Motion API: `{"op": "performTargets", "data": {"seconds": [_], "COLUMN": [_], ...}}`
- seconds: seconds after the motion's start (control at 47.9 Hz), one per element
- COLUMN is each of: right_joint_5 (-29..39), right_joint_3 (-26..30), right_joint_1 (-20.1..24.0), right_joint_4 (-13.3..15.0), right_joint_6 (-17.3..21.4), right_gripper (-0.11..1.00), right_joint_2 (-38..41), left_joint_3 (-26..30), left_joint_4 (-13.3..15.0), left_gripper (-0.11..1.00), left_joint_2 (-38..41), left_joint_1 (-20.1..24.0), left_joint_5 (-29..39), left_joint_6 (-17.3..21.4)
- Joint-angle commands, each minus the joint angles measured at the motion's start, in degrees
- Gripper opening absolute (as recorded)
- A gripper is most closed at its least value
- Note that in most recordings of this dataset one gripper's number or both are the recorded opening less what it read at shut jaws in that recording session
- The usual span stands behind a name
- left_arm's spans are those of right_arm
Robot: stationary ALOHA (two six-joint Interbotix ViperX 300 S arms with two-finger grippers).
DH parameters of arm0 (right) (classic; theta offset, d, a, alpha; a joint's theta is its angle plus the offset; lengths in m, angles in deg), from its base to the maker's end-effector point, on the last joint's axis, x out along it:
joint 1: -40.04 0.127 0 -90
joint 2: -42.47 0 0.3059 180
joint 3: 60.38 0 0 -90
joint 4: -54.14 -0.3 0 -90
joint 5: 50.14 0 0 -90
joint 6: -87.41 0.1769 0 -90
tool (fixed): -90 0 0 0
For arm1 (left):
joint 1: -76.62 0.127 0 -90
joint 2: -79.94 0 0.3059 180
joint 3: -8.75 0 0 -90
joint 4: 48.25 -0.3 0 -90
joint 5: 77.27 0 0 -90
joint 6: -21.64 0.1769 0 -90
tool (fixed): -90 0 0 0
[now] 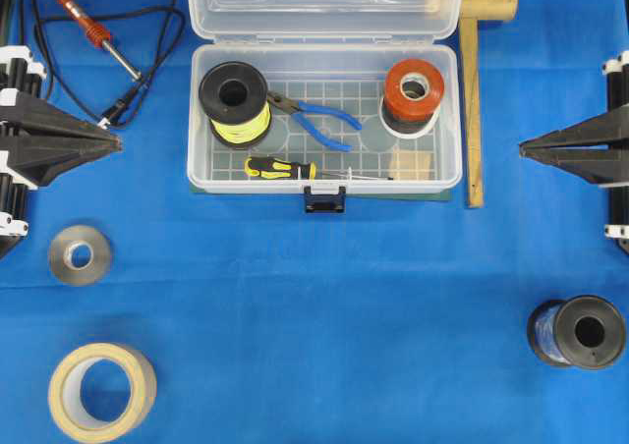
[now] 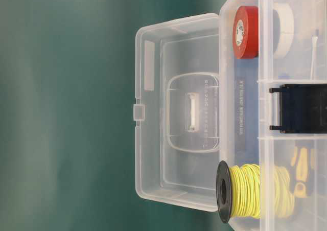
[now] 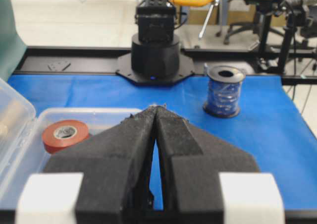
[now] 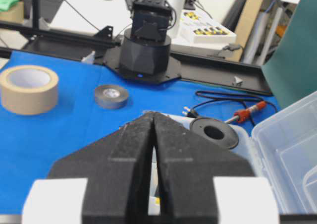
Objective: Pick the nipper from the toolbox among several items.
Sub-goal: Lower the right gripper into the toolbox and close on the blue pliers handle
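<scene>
Blue cloth (image 1: 324, 297) under open toolbox (image 1: 447, 120) (nipper (image 1: 319, 118) inside), office chairs (image 3: 247, 23) behind, left hand (image 1: 116, 141), right hand (image 1: 523, 149) clenched empty.

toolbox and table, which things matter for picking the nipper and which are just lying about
For the job:
- nipper, blue handles, lying in the box
- toolbox, lid open

Lying about:
- in the box: yellow wire spool, red tape, screwdriver
- on the table: soldering iron, grey tape, tan tape, dark spool, wooden mallet

A blue-covered desk (image 1: 324, 297) stands before a green backdrop (image 2: 66, 108); beyond it, office chairs (image 3: 247, 16) on pale floor (image 3: 74, 21).
</scene>
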Motion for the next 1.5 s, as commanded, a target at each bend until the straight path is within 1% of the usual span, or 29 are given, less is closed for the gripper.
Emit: {"op": "performTargets", "data": {"seconds": [0.0, 0.084, 0.188, 0.376, 0.501, 0.627, 0.689, 0.731, 0.815, 0.835, 0.898, 0.919, 0.961, 1.19, 1.378, 1.483], "right_joint_5": [-0.35, 2.37, 7.56, 17.67, 22.15, 26.72, 28.83, 29.97, 31.29, 31.29, 31.29, 31.29, 31.20, 31.11, 31.11, 31.03], "right_joint_3": [1.76, 4.39, 8.96, 19.51, 25.49, 31.73, 34.45, 36.04, 38.94, 39.38, 40.52, 40.96, 41.66, 44.38, 46.32, 46.85], "right_joint_1": [-0.35, -2.37, -5.89, -12.22, -14.33, -15.29, -15.47, -15.56, -15.64, -15.64, -15.91, -16.00, -16.00, -16.35, -16.44, -16.44], "right_joint_4": [-0.09, -0.26, -0.44, -0.35, -0.35, -0.35, -0.18, 0.00, 0.44, 0.62, 0.88, 0.88, 0.97, 0.97, 0.97, 0.88], "right_joint_6": [-0.18, 0.53, 1.23, 1.58, 1.49, 1.67, 1.67, 1.58, 1.41, 1.41, 1.41, 1.41, 1.32, 0.97, 0.79, 0.79], "right_gripper": [0.00, 0.00, 0.00, 0.00, 0.00, 0.02, 0.14, 0.24, 0.50, 0.58, 0.74, 0.79, 0.83, 0.77, 0.76, 0.73], "right_joint_2": [1.32, 4.48, 9.76, 23.47, 32.43, 41.40, 45.00, 47.29, 51.86, 52.91, 55.81, 56.69, 58.54, 66.97, 71.28, 72.95], "left_joint_3": [1.14, 1.23, 1.41, 1.49, 1.49, 1.41, 1.49, 1.41, 1.41, 1.41, 1.32, 1.32, 1.41, 1.14, 1.05, 1.05], "left_joint_4": [1.76, 1.76, 1.85, 1.85, 1.85, 1.93, 1.85, 1.85, 1.93, 1.93, 1.93, 1.93, 1.93, 1.93, 2.02, 2.02], "left_gripper": [0.00, 0.00, 0.00, 0.00, 0.00, 0.00, 0.00, 0.00, 0.00, 0.00, 0.00, 0.00, 0.00, 0.00, 0.00, 0.00], "left_joint_2": [1.32, 1.93, 2.29, 2.02, 1.85, 1.76, 1.76, 1.76, 1.67, 1.67, 1.67, 1.67, 1.67, 1.67, 1.85, 1.85], "left_joint_1": [0.00, 0.00, 0.00, 0.00, 0.00, 0.00, 0.00, 0.00, -0.09, 0.00, 0.00, 0.00, -0.09, 0.00, 0.00, 0.00], "left_joint_5": [-0.18, -0.18, -0.44, -0.88, -0.97, -0.88, -0.79, -0.79, -0.62, -0.62, -0.62, -0.62, -0.53, -0.53, -0.44, -0.44], "left_joint_6": [0.62, 0.44, 0.44, 0.44, 0.44, 0.26, 0.09, 0.00, -0.09, -0.09, -0.09, -0.09, -0.09, -0.09, -0.09, -0.09]}}
